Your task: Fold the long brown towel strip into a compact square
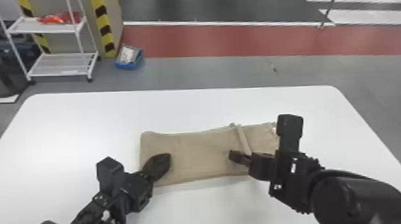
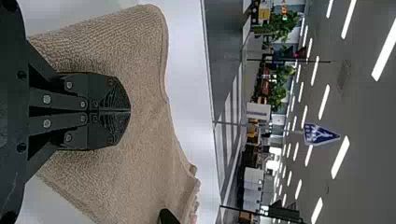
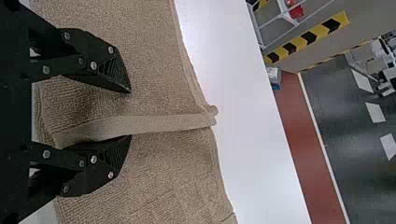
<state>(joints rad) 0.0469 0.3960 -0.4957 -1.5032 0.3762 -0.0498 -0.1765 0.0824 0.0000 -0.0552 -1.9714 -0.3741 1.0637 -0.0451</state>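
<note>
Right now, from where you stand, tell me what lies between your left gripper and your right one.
Only a fairly flat stretch of the brown towel lies between the left gripper and the right gripper, as the head view shows.

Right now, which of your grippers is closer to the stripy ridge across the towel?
Right. The right gripper has its open fingers on either side of the ridge, while the left gripper is over by the towel's left end.

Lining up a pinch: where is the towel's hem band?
The hem band crosses the towel right of middle in the head view; in the right wrist view it lies between the right gripper's open jaws.
</note>
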